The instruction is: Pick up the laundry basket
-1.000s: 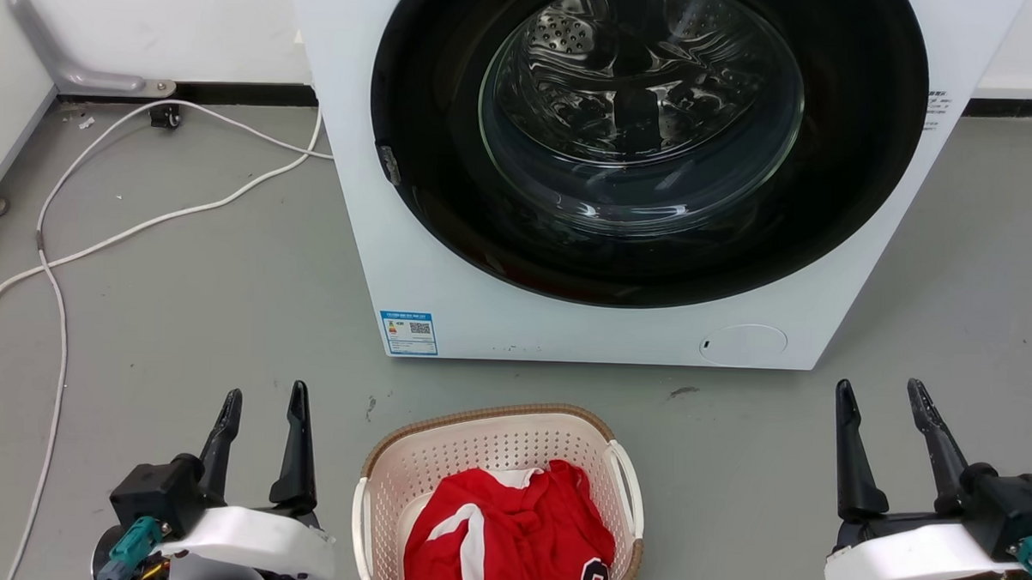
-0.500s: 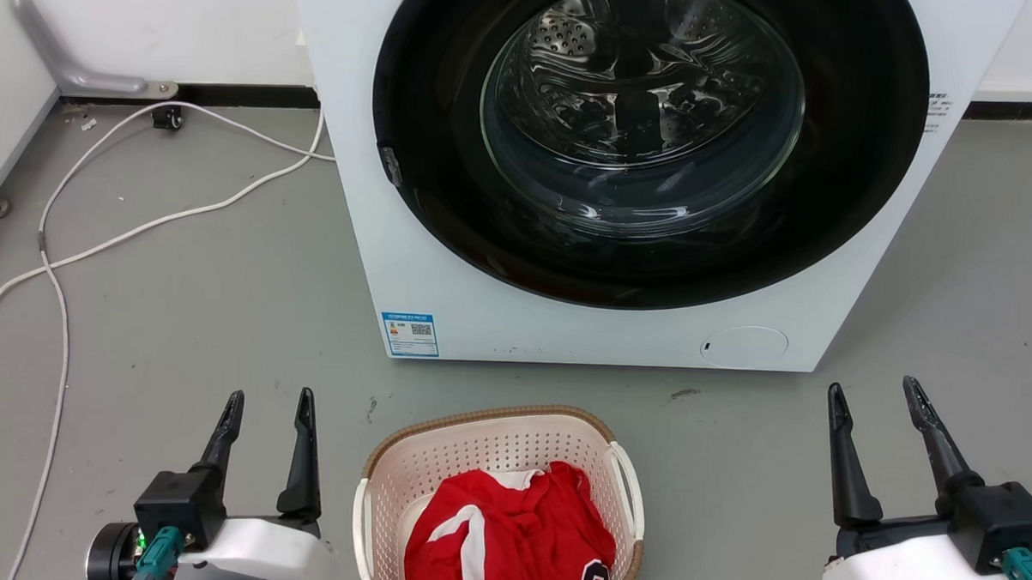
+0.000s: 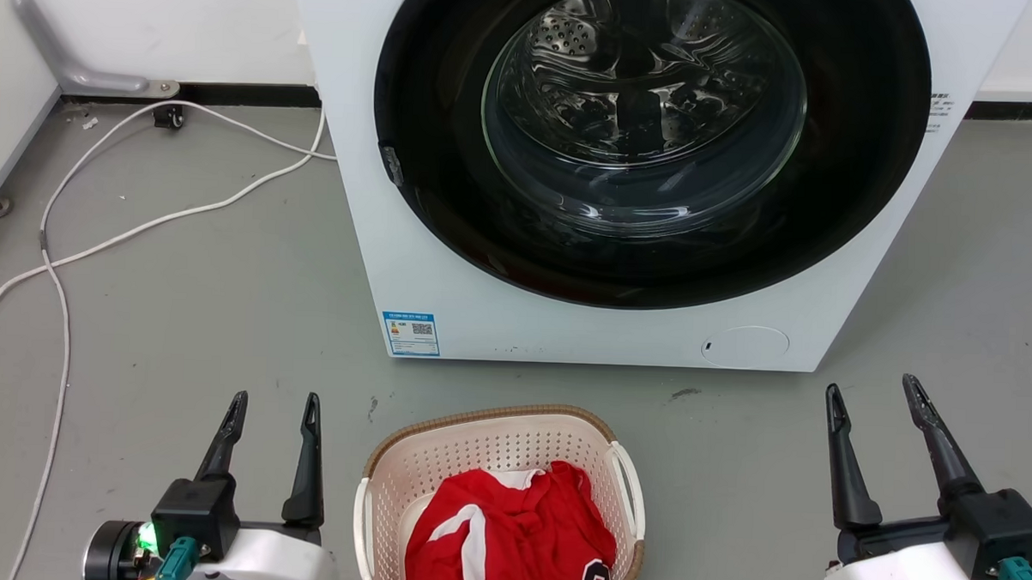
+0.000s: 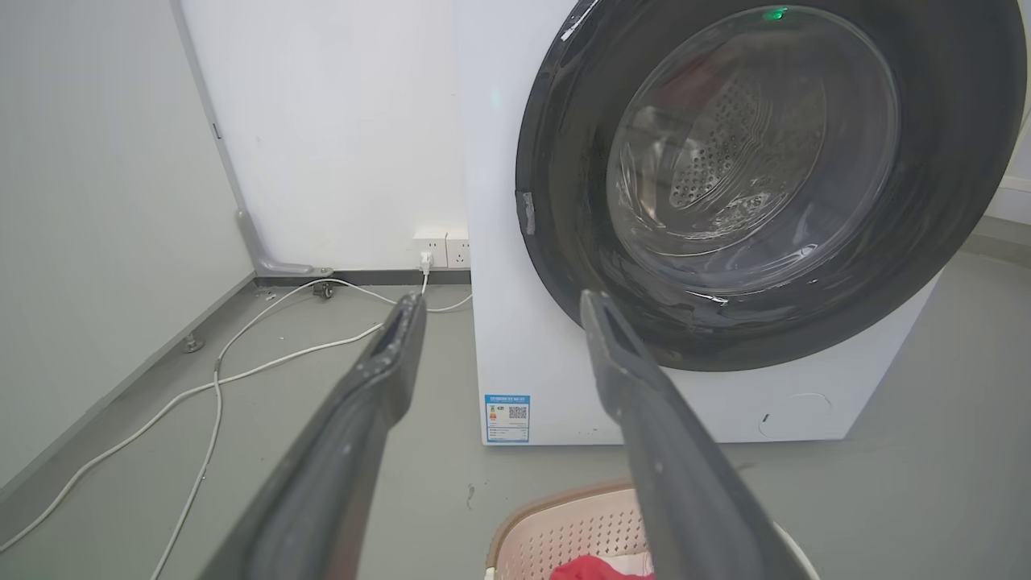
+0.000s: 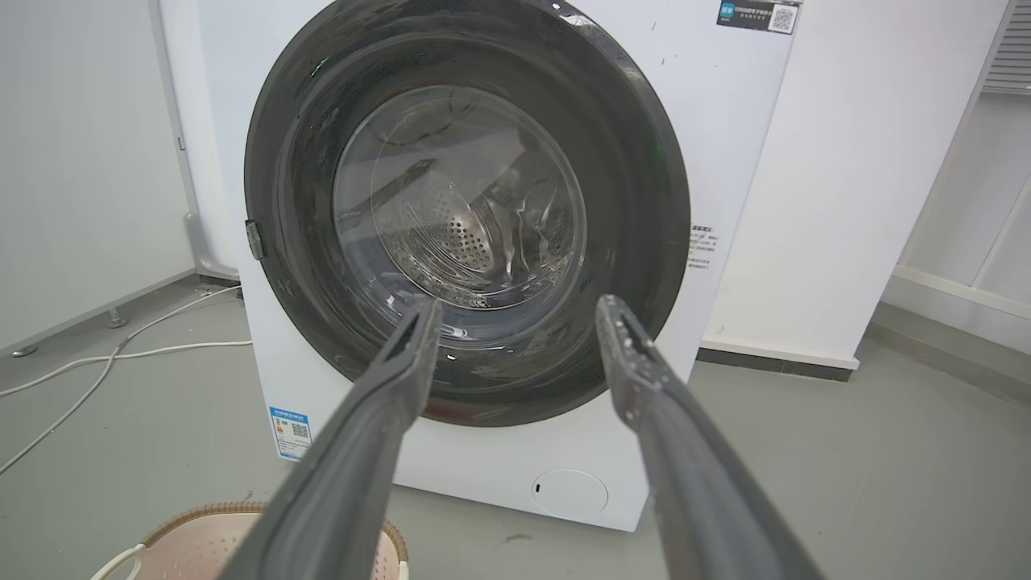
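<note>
Grey floor (image 3: 180, 330), basket (image 3: 476, 450) sat before washer (image 3: 566, 326); left gripper (image 3: 274, 399) & right gripper (image 3: 871, 386) hung either side, fingers spread, holding nothing. Approach step; next needs lowering to handles (image 3: 633, 492).

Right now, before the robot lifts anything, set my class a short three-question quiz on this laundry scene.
1. True or false: the left gripper is shut on a handle of the laundry basket.
2. What lies in the laundry basket? A) a red garment B) a blue towel C) nothing
3. On which side of the washing machine, the robot's left or right, does the white cable lie?
Key: 1 false, the left gripper and the right gripper are open, apart from the basket; 2 A; 3 left.
</note>
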Controlling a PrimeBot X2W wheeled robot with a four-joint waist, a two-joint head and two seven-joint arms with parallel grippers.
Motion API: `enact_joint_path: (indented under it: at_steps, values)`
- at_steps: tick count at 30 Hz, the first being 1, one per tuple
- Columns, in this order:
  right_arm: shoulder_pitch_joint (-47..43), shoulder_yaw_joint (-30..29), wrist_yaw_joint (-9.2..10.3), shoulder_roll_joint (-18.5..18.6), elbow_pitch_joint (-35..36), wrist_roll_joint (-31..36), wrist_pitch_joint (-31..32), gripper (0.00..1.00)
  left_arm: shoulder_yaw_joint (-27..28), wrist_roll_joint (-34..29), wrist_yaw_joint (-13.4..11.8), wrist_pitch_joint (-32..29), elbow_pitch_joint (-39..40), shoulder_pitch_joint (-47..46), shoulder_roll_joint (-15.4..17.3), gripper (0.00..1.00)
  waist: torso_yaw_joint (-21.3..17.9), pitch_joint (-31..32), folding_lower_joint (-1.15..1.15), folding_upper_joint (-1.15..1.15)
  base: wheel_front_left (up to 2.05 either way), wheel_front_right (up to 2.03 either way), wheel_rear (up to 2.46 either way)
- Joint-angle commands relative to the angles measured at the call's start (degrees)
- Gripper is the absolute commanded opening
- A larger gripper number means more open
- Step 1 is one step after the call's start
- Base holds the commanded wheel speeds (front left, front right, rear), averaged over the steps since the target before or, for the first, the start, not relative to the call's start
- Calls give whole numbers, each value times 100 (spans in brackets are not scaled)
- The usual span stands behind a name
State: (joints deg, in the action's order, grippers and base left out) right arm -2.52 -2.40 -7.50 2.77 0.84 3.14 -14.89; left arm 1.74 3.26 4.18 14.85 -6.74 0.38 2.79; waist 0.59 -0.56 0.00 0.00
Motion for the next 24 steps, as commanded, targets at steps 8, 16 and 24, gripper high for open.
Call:
enact_joint_path:
  at_steps: [8, 16, 24]
  values:
    - [-68, 16, 3, 18, -23, -250, -32, 100, -7, -70, -34, 38, -3, 99, 15, 100, -8, 1, 0, 0, 0, 0, 0]
    - [-57, -4, 3, 17, -92, -391, -32, 100, -6, -74, -54, 38, -10, 109, 15, 100, -4, -3, 0, 0, 0, 0, 0]
    - [-49, -10, 3, 17, -134, -443, -32, 100, -6, -77, -62, 38, -6, 118, 15, 100, 4, 15, 0, 0, 0, 0, 0]
